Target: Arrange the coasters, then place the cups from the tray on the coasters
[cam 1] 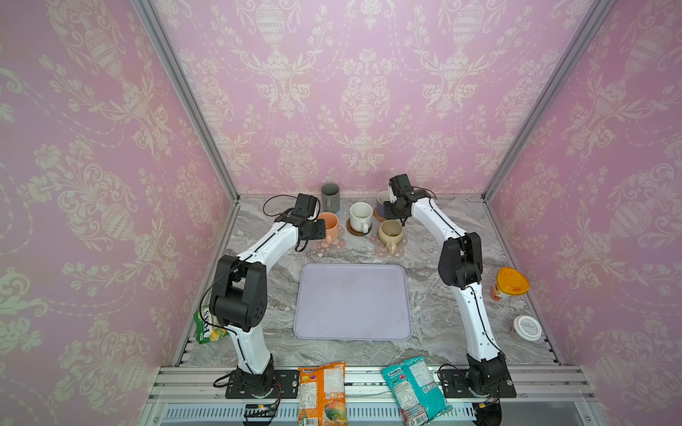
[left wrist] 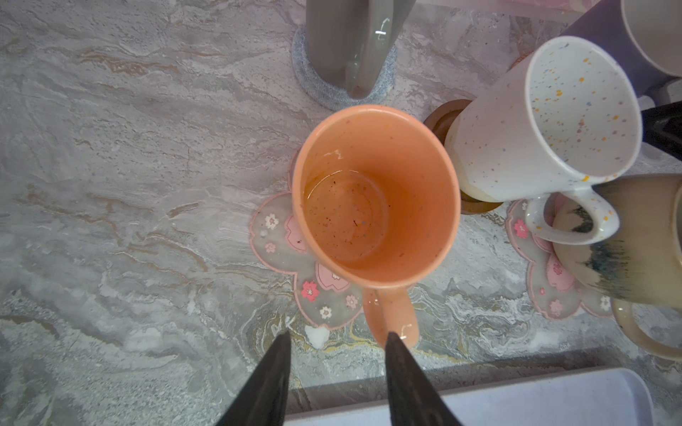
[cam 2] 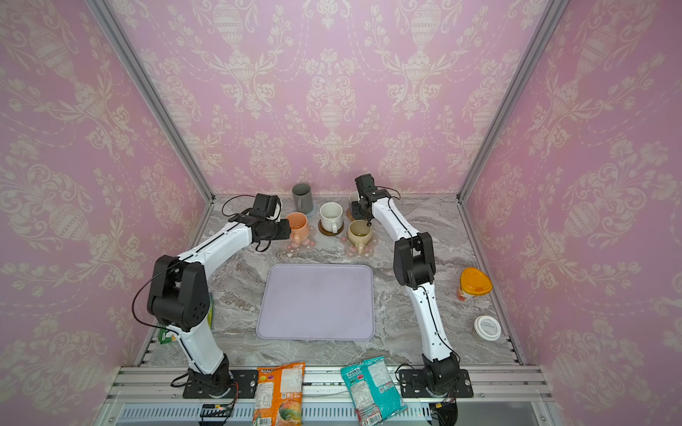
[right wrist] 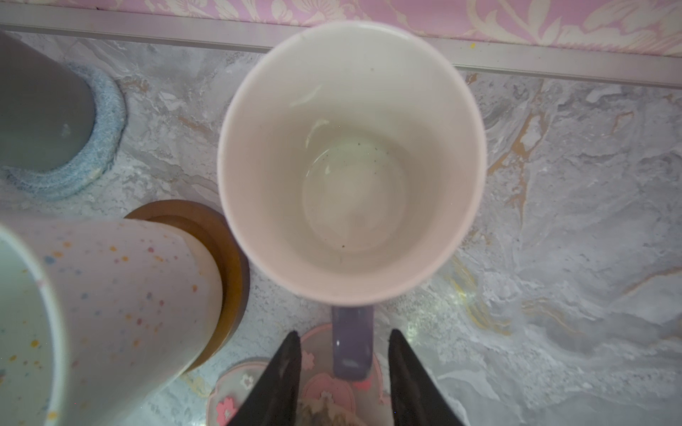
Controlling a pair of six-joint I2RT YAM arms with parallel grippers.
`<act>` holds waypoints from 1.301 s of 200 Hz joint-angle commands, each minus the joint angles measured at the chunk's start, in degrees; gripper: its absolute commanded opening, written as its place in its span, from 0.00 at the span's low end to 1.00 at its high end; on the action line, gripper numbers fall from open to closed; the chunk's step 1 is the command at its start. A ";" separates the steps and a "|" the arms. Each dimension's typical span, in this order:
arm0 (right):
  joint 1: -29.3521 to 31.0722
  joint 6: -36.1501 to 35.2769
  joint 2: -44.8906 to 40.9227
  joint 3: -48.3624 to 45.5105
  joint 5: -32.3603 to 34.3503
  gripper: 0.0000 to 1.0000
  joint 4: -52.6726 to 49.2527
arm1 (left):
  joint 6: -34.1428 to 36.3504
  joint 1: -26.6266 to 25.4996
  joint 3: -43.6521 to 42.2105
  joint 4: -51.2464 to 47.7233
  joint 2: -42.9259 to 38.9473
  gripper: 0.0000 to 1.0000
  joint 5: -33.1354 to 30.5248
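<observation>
A grey marbled bench stood in a booth lined with pink damask wallpaper and framed by aluminium posts. The lavender tray lay flat at the bench's middle.

All five cups stood near the back edge, each on a coaster:
- The dark grey cup was on the grey-blue woven coaster.
- The lavender cup was on the tan rattan coaster.
- The white speckled cup was on the dark wooden coaster.
- The peach cup and the beige cup each sat on a pink flower coaster.

The left jaws stood apart and held nothing, just short of the peach cup's handle. The right jaws stood apart on either side of the lavender cup's handle, with a gap at each side.

An orange-lidded jar and a white-lidded container sat by the right edge. Snack bags lay over the front edge.
</observation>
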 commanded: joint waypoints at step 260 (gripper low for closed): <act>-11.32 -0.37 -83.24 -91.23 15.96 0.86 27.40 | 2.99 0.59 -34.68 3.99 -40.70 0.52 -26.23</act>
